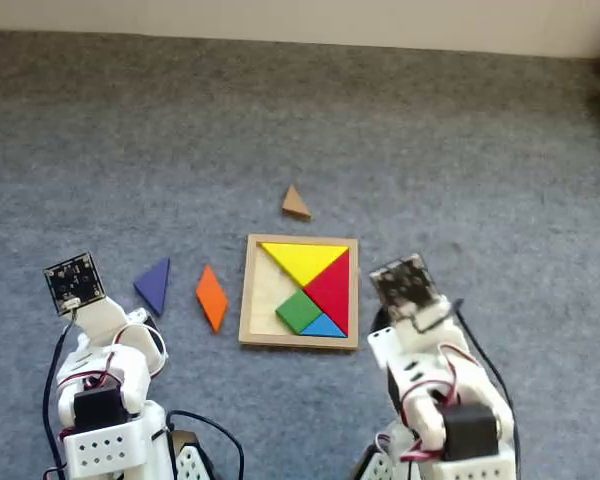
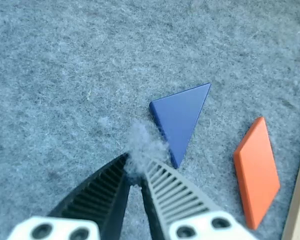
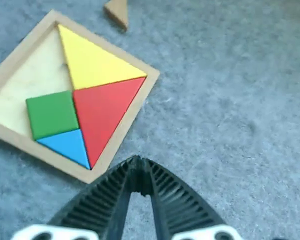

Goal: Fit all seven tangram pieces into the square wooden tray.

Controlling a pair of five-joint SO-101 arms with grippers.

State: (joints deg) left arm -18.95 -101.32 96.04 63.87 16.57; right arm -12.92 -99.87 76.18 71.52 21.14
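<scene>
Left pincer [image 2: 135, 175]: fingers pressed together, holding nothing, low over the grey felt counter [image 2: 65, 75]. Blue triangle [image 2: 182, 117] lies flat just ahead of its tips, the near corner close beside the pale finger. Orange parallelogram [image 2: 256, 172] lies further to that pincer's right, apart from the triangle and just short of the wooden tray [image 1: 252, 290].

The tray sits ahead and left of the right pincer [image 3: 138, 167]. It holds a yellow triangle [image 3: 92, 62], red triangle [image 3: 102, 112], green square [image 3: 51, 114] and light blue triangle [image 3: 67, 142], fitted edge to edge. The part farthest from the right pincer is bare. Tan triangle [image 3: 117, 10] lies on the counter just beyond the tray's far edge.

Right pincer: fingers pressed together, holding nothing.
</scene>
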